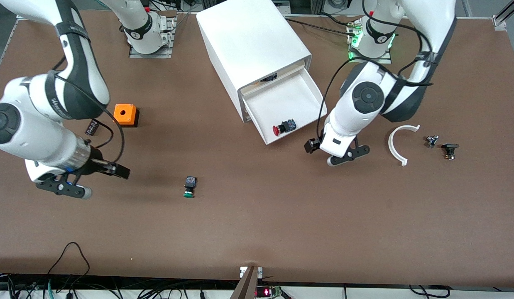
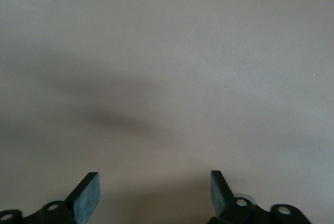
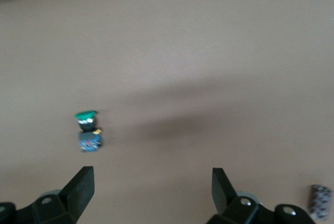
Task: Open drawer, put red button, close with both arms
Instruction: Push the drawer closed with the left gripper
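The drawer [image 1: 296, 97] stands pulled out of the white cabinet [image 1: 250, 45] toward the front camera — a shallow white tray with low walls, open at the top. The red button [image 1: 283, 127] lies on its side inside the tray, near the drawer's front wall — round red cap, black blocky body.

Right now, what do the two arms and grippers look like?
Both arms are glossy white shells with black joint rings and black cables looped along them. The left gripper and right gripper are black, each with two flat dark finger pads. A green light glows at the left arm's base.
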`<state>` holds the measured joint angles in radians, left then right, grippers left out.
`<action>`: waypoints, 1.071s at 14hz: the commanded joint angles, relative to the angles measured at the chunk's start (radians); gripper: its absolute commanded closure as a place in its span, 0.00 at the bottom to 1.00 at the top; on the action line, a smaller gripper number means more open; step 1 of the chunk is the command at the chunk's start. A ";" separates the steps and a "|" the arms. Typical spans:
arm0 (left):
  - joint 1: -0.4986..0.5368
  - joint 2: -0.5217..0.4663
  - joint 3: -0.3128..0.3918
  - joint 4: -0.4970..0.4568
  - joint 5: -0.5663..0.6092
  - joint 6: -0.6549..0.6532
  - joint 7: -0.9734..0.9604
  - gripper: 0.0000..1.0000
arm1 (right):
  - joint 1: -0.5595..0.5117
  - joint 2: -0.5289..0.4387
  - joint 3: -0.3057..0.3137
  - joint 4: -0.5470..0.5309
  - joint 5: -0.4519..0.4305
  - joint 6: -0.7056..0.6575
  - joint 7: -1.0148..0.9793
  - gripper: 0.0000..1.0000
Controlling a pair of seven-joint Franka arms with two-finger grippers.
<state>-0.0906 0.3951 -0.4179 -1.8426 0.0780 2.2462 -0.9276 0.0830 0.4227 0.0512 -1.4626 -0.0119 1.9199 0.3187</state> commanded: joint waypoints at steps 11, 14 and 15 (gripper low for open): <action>-0.089 -0.033 -0.090 -0.168 0.029 0.030 -0.105 0.02 | -0.065 -0.439 -0.037 -0.357 0.010 -0.034 -0.214 0.00; -0.081 -0.033 -0.148 -0.167 0.022 -0.011 -0.112 0.02 | -0.065 -0.458 -0.039 -0.351 0.009 -0.065 -0.213 0.00; -0.081 -0.033 -0.162 -0.167 0.016 -0.026 -0.128 0.02 | -0.065 -0.469 -0.039 -0.349 0.009 -0.070 -0.213 0.00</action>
<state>-0.1814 0.3947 -0.5492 -1.9870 0.0783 2.2539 -1.0188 0.0202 -0.0138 0.0158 -1.7887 -0.0118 1.8594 0.1253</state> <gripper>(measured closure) 0.018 0.000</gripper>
